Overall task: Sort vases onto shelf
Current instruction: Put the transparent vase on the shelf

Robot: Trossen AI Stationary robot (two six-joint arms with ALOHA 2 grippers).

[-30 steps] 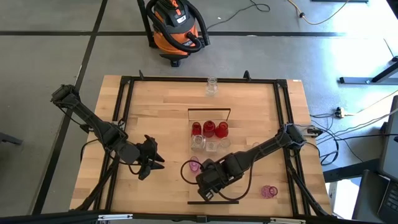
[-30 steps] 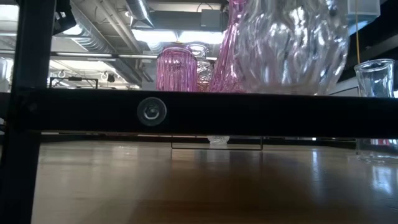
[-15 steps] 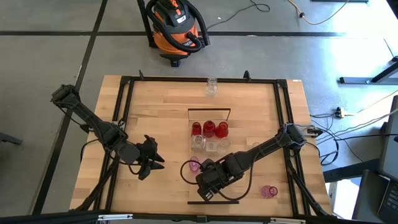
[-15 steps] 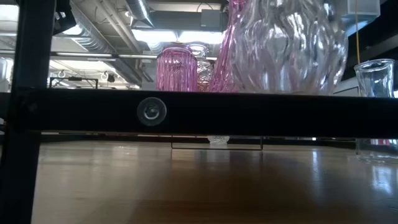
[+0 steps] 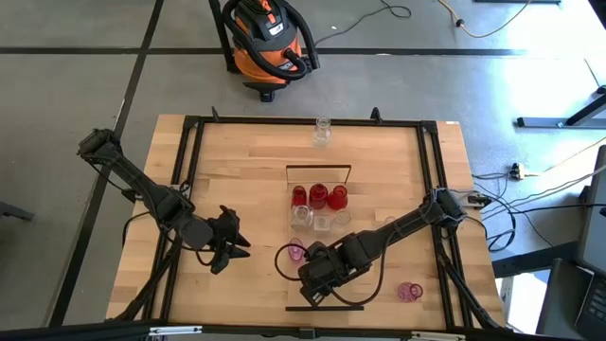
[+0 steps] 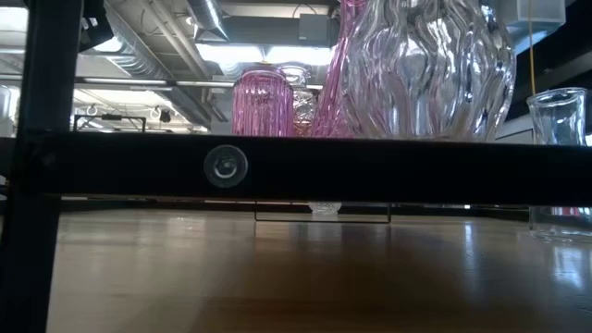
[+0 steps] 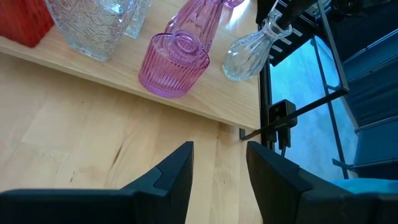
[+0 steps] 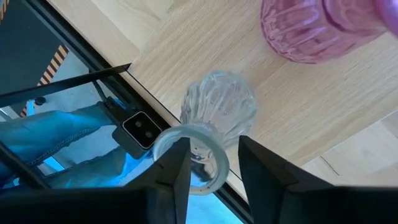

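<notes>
Right wrist view — clear vase (image 8: 217, 109) between claw (image 8: 211, 165) fingers; pink vase (image 8: 311, 28) beside.

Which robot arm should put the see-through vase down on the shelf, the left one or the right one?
Probably the right. The right gripper already has its fingers around the clear vase over the shelf. The left gripper is open and sits off to the side, over bare table.

vases (image 5: 318, 197) on shelf (image 5: 319, 210) mid-table, one vase (image 5: 409, 291) apart — right, another (image 5: 323, 131) behind
</notes>
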